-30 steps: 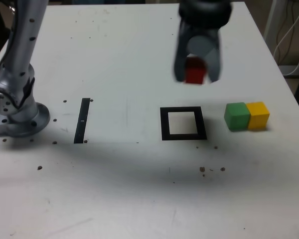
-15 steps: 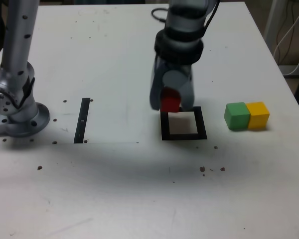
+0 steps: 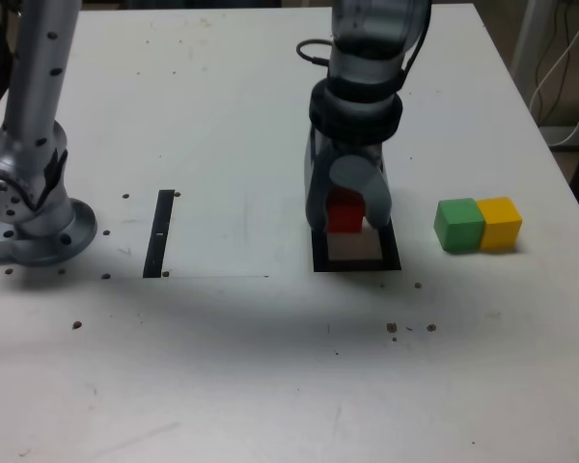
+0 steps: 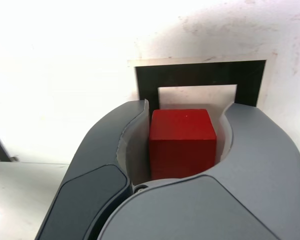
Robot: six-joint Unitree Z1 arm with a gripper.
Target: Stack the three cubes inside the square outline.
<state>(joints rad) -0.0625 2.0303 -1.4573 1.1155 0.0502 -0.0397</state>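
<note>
- Gripper: jaws clamped on the red cube; the wrist view shows the red cube seated squarely between both jaws, a face pressed by each
- Change: a second ago the gripper hung high over the far part of the desk, beyond the outline and well apart from it; half a second ago it stood at the outline's far left corner in the exterior view; now it sits over the outline itself, and lower
- Grip: unchanged through the move; the cube has not slipped or tilted
- Position of cube: over the white centre of the outline in both views, biased toward the far edge in the exterior view; contact with the desk cannot be confirmed, as the jaws hide the cube's underside
- Remaining cubes: green cube and yellow cube stand touching side by side on the desk, to the exterior view's right of the outline and clear of it; neither has moved
- Strip: lies well apart on the exterior view's left, not involved
- Assessment: transport of the first cube is all but complete; placement and release appear to be the step in hand, with two cubes still to stack
- Risk: release before the cube rests flat could let it land on the black border instead of inside it
</note>
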